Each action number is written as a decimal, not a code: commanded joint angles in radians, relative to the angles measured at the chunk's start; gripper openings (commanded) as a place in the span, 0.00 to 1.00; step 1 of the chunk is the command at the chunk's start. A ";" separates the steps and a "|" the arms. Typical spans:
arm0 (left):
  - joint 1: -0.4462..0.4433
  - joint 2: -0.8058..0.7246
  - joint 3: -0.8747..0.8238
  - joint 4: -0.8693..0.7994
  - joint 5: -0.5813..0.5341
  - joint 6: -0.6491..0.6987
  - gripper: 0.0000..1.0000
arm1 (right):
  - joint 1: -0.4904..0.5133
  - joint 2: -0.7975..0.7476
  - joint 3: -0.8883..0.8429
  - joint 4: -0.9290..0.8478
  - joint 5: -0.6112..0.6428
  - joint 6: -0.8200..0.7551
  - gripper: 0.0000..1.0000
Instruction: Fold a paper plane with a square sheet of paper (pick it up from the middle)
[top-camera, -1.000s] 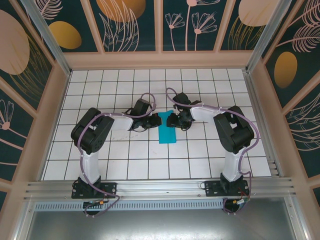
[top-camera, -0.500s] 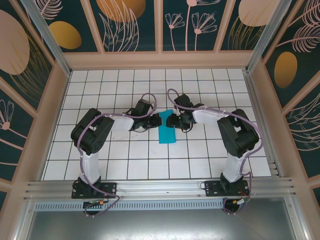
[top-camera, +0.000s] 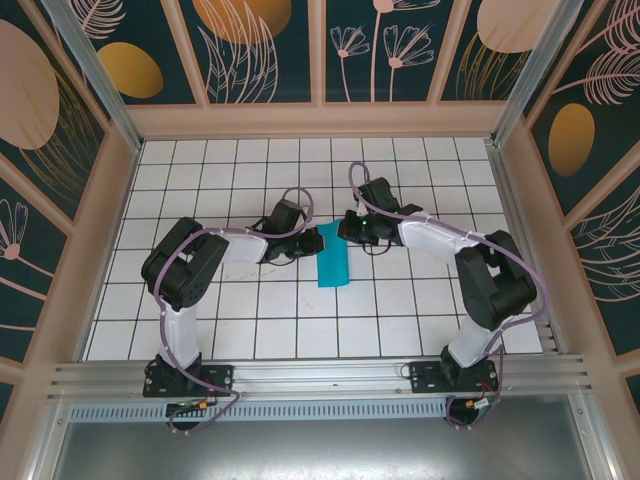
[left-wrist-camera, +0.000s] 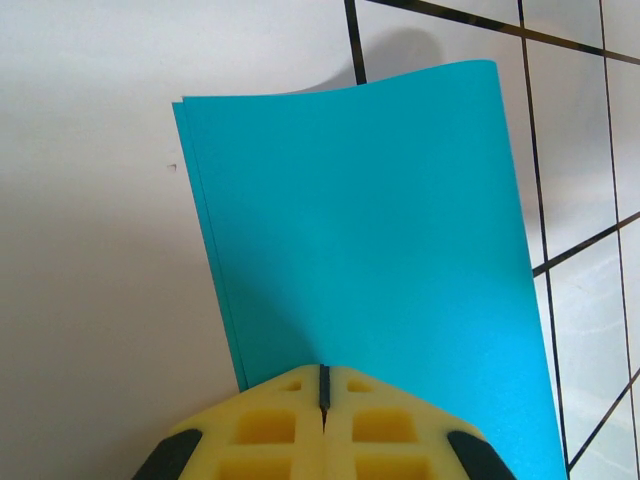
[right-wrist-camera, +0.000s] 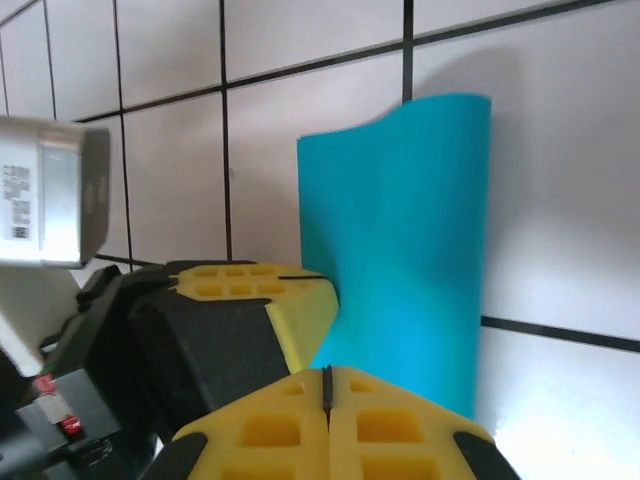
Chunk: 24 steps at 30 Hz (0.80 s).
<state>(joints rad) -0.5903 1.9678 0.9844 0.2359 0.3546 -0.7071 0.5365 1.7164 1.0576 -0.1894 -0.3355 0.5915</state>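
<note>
Folded teal square sheet of paper (top-camera: 333, 266) on white-tiled desk (top-camera: 400, 330), lying between both hands, left hand (left-wrist-camera: 323, 372) closed, tips over its edge, right hand (right-wrist-camera: 327, 372) closed at opposite edge, sheet's far end curled.

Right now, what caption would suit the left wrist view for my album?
Shut left gripper at the edge of a folded teal paper sheet on white tiles.

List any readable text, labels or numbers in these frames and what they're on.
Label on the silver block at the left edge of the right wrist view: lines of dark print, too small and blurred to read.
Square sheet of paper: plain teal, no print.
No other text is legible.
</note>
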 joint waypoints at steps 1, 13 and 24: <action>0.008 0.067 -0.062 -0.202 -0.114 0.016 0.00 | 0.005 0.064 0.027 0.048 -0.063 0.020 0.00; 0.008 0.083 -0.052 -0.213 -0.113 0.002 0.00 | 0.046 0.197 0.089 0.016 -0.073 -0.007 0.00; 0.008 0.094 -0.055 -0.251 -0.163 -0.010 0.00 | 0.016 0.206 0.031 0.004 -0.030 -0.027 0.00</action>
<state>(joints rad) -0.5922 1.9682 0.9848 0.2333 0.3431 -0.7120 0.5652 1.9224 1.1141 -0.1642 -0.3897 0.5888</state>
